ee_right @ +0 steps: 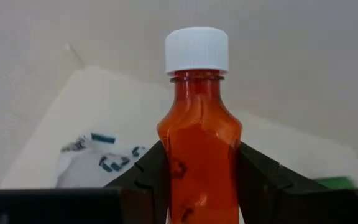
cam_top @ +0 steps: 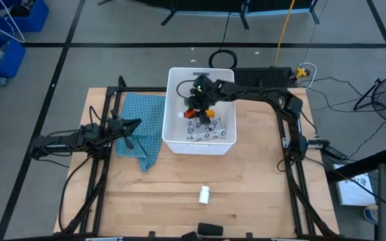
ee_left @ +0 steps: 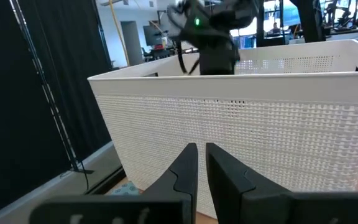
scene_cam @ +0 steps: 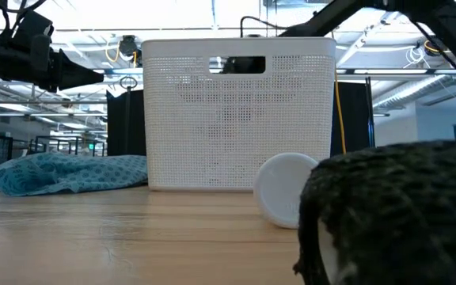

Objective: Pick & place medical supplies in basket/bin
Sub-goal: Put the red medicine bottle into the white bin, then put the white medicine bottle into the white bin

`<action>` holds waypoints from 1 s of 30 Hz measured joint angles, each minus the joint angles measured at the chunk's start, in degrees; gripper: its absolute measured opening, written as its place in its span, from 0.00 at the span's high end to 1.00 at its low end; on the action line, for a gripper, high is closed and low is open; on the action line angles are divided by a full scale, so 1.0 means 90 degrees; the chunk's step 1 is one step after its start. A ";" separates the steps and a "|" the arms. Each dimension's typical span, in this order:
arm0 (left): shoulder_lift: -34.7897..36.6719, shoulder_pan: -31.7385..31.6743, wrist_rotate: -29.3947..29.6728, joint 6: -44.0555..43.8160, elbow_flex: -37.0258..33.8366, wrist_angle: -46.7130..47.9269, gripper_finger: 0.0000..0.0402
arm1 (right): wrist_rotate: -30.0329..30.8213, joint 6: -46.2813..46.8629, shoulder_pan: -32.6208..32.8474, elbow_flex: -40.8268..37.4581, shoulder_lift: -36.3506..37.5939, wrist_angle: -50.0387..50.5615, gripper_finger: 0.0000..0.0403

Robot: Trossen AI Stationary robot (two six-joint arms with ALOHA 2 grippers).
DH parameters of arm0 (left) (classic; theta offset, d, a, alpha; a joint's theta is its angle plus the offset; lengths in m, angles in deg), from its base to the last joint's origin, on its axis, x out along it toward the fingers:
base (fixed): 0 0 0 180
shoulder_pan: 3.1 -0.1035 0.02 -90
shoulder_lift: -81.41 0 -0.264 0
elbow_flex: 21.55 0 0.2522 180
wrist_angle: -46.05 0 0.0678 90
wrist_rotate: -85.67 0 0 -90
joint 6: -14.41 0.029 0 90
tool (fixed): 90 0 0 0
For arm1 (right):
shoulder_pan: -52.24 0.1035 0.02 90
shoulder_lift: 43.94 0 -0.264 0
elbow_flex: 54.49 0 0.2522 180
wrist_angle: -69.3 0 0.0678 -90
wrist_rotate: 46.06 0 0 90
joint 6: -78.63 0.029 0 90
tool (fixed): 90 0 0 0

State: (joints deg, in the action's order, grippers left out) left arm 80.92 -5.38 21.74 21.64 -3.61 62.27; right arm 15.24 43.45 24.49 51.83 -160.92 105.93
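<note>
Two claws on my high view: the right gripper (cam_top: pixel 200 107) hangs over the basket (cam_top: pixel 174 139), the left gripper (cam_top: pixel 130 125) waits pinched shut and empty beside it, but the arm hides what lies beneath. On my right wrist view the fingers (ee_right: pixel 151 168) clamp the orange-red bottle (ee_right: pixel 199 143) low on its body, so I reckon a tall release could tip it onto the pouch (ee_right: pixel 104 158) just behind, and I can't see the floor under it.

White perforated tub (cam_top: pixel 201 144); orange-red bottle (ee_right: pixel 199 162) with white cap; white pouch (cam_top: pixel 212 131) with dark speckled print; teal cloth (cam_top: pixel 141 129); small white bottle (cam_top: pixel 204 195); black oblong (cam_top: pixel 210 229); possibly a green block (ee_right: pixel 334 182), blurred.
</note>
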 joint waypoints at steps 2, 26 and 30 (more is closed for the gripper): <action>0.0000 0.0000 0.0000 -0.0008 0.0000 0.0000 0.91 | 0.0002 0.0000 0.0014 0.0000 -0.0163 0.0019 0.68; 0.0001 0.0000 -0.0031 -0.0110 0.0000 0.0090 0.91 | 0.0038 0.0517 0.0068 -0.0002 -0.0371 -0.0464 0.33; 0.0000 0.0000 -0.0032 -0.0124 0.0000 0.0092 0.91 | 0.0025 0.0612 0.0093 -0.0005 -0.0067 -0.0483 0.31</action>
State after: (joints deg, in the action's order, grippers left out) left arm 80.92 -5.38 21.45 20.52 -3.61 63.10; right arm 15.47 48.96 25.32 51.79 -161.52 101.58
